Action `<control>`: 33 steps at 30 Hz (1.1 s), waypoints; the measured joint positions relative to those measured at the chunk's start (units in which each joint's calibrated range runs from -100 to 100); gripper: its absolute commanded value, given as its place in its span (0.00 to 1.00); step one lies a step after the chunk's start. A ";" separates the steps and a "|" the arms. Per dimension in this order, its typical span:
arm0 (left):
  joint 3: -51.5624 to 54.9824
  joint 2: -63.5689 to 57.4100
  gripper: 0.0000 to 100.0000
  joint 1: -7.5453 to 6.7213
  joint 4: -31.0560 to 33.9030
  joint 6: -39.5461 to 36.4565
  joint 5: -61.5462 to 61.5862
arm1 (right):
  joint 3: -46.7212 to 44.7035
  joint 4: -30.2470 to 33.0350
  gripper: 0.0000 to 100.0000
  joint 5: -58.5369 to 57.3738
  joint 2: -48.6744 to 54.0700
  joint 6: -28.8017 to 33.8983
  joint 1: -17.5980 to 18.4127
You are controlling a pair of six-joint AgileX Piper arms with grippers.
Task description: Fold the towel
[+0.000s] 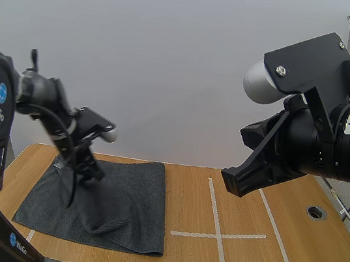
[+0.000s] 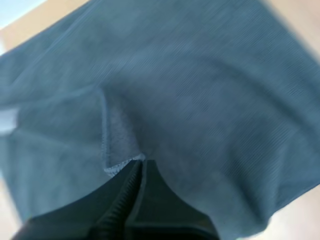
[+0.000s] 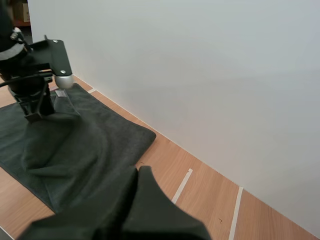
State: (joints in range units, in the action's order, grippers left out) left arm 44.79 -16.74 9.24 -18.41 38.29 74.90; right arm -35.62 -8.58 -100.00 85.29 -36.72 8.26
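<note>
A dark grey towel (image 1: 132, 197) lies spread over the left half of the wooden table (image 1: 189, 258). My left gripper (image 1: 92, 175) is over its middle, shut on a pinch of cloth that rises in a tent of folds. In the left wrist view the fingertips (image 2: 141, 162) hold a stitched edge of the towel (image 2: 200, 90). My right gripper (image 1: 237, 178) hangs high above the table's right half, shut on nothing. In the right wrist view its fingers (image 3: 138, 171) lie together as one wedge, well off from the towel (image 3: 90, 145) and the left gripper (image 3: 37, 112).
White tape lines (image 1: 216, 233) cross the table to the right of the towel. A round metal-rimmed hole (image 1: 316, 212) sits near the right edge. A white wall (image 1: 171, 71) closes off the back of the table.
</note>
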 measured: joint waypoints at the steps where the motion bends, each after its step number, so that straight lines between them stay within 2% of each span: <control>1: 0.97 -1.30 0.00 1.83 1.13 0.67 0.14 | 0.00 0.00 0.00 0.00 0.00 0.00 0.00; 2: 1.57 -2.26 0.00 3.01 1.72 1.33 0.35 | 0.00 0.00 0.00 0.00 0.00 0.00 0.00; 7: 4.21 -4.31 0.00 6.75 1.89 3.77 3.15 | 0.00 0.00 0.00 0.00 0.00 0.00 0.00; 11: 5.54 -4.58 0.00 8.56 2.00 4.70 3.51 | 0.00 0.00 0.00 0.00 0.00 0.00 0.00; 13: 7.59 -4.58 0.00 10.79 2.00 6.81 3.51 | 0.00 0.00 0.00 0.00 0.00 0.00 0.00; 17: 8.60 -4.58 0.00 11.93 2.00 7.88 2.98 | 0.00 0.00 0.00 0.00 0.00 0.00 0.00; 18: 9.46 -4.58 0.00 13.01 2.00 8.82 2.06 | 0.00 0.00 0.00 0.00 0.00 0.00 0.00; 20: 9.75 -4.58 0.00 13.72 2.00 9.31 1.21 | 0.00 0.00 0.00 0.00 0.00 0.00 0.00; 24: 10.19 -4.58 0.00 16.32 -0.01 11.83 -0.73 | 0.00 0.00 0.00 0.00 0.00 0.00 0.00; 25: 10.19 -4.58 0.00 17.79 -2.19 13.18 -2.35 | 0.00 0.00 0.00 0.00 0.00 0.00 0.00; 27: 10.19 -4.58 0.00 19.44 -4.46 15.07 -4.14 | 0.00 0.00 0.00 0.00 0.00 0.00 0.00; 33: 10.28 -4.58 0.00 21.12 -6.31 16.27 -5.28 | 0.00 0.00 0.00 0.00 0.00 0.00 0.00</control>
State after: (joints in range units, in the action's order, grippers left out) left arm 55.08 -21.32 30.35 -24.72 54.56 69.62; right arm -35.62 -8.58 -100.00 85.29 -36.72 8.26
